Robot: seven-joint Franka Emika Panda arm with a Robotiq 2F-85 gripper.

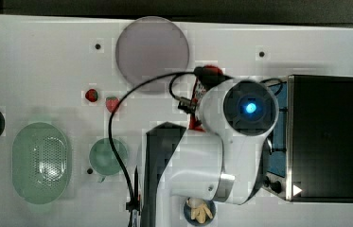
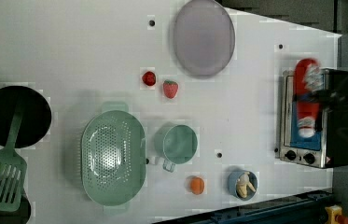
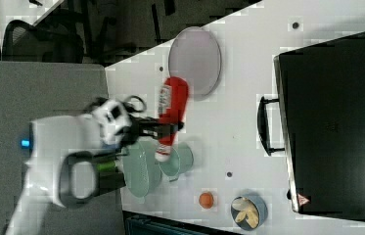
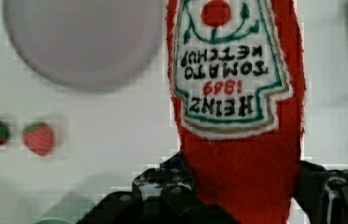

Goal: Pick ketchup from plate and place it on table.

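White tabletop (image 2: 69,42), dotted with a few dark screw holes, is carrying the whole scene, with a dark floor and an office chair lying beyond its far edge in the right view; the gripper (image 3: 163,128) is clamping the ketchup (image 3: 171,115) across its middle, its dark jaws pressing on either side of the red bottle in the wrist view, label lettering facing the camera; the bottle is hanging in the air above the table, lifted clear of the plate (image 2: 203,37) and apart from it, sitting just off the plate's rim toward the right view's bottom, with its whitish cap end pointing toward the green cup (image 2: 179,144); in the left view the bottle is showing in front of the toaster oven (image 2: 321,116) at the left view's right; the plate is lying bare at the far edge of the table, near the left view's top; two strawberries (image 2: 170,88) are resting side by side on the table near the plate, on its side toward the mint-green perforated basket (image 2: 112,157); the cup is standing just beside the basket, between it and a small orange fruit (image 2: 197,185) and a blue bowl (image 2: 242,183) holding pale pieces; a black pan (image 2: 16,116) and a green slotted spatula (image 2: 1,175) are lying at the left view's left edge.
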